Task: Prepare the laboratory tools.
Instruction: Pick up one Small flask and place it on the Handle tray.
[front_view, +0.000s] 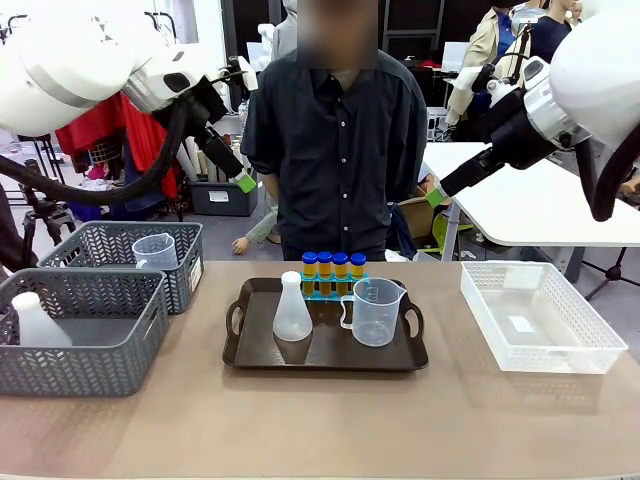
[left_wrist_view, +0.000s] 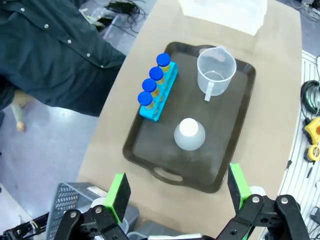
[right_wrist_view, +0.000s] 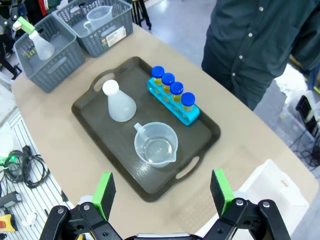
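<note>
Your left gripper (left_wrist_view: 177, 192) is raised high, fingers spread wide, holding nothing. Your right gripper (right_wrist_view: 162, 192) is likewise: raised, fingers wide apart, nothing between the pads. Both arms come in from their own sides, wrists angled down toward the middle.

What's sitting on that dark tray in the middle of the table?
On the tray stand a white flask, a clear measuring jug and a blue rack holding four blue-capped tubes. The tray floor around them is visible.
</note>
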